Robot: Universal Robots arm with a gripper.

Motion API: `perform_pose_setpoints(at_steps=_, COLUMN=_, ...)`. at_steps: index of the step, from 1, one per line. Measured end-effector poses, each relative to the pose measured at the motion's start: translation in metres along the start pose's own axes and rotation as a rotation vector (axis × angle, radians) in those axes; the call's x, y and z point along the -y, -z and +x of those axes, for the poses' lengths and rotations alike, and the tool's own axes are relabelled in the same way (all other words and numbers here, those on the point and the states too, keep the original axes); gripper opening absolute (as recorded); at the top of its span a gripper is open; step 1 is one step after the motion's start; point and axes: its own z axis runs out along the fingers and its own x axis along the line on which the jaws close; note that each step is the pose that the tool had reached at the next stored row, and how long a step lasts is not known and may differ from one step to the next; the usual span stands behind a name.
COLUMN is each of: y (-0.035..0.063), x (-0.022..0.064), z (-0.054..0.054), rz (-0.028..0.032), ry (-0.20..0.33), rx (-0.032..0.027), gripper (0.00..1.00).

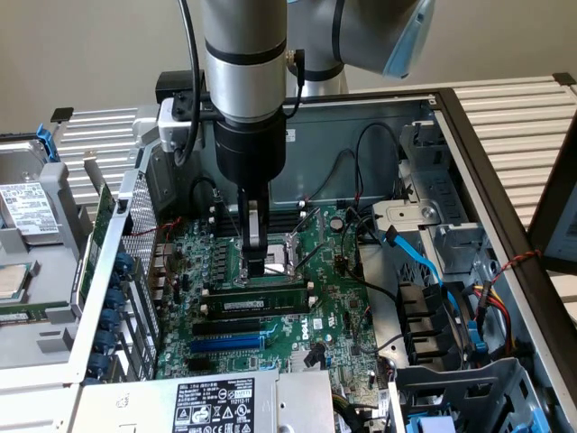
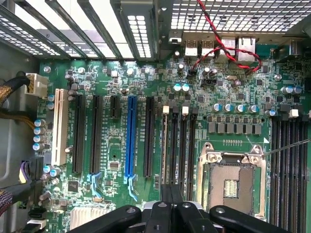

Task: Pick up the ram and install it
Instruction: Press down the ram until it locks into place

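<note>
The ram (image 1: 257,298), a long green stick with black chips and a white label, stands in a black memory slot between white end clips on the motherboard (image 1: 334,298). In the wrist view the ram (image 2: 165,150) appears edge-on as a thin pale strip in the slot row. My gripper (image 1: 255,269) comes straight down over the stick's middle with its narrow fingers shut together, tips a little above the stick's top edge. They do not touch it yet. The black fingers (image 2: 165,204) meet along a thin seam in the wrist view, where the gripper (image 2: 172,194) hangs over the slots.
A long blue expansion slot (image 1: 225,344) (image 2: 129,136) lies beside the memory slots. The open CPU socket (image 2: 233,179) sits just past the gripper, with more empty memory slots (image 2: 289,165) beyond. Blue cables (image 1: 424,262) and drive bays crowd the exterior view's right; a power supply (image 1: 216,406) is in front.
</note>
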Motion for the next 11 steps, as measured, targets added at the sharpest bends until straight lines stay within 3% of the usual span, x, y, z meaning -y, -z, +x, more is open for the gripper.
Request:
perform_pose_setpoints(at_steps=3, y=-0.003, x=0.0, z=-0.0001, rz=0.0008, ry=-0.001, rx=-0.0096, gripper=0.1)
perform_pose_setpoints(at_steps=7, y=-0.0059, x=0.0001, z=-0.0002, rz=0.0026, ry=-0.002, rx=-0.0281, gripper=0.1)
perform_pose_setpoints(at_steps=9, y=-0.0079, x=0.0003, z=0.0, rz=0.0037, ry=-0.002, rx=-0.0324, gripper=0.1)
perform_pose_setpoints(at_steps=11, y=-0.0102, x=0.0003, z=0.0001, rz=0.0058, ry=-0.002, rx=-0.033, gripper=0.1)
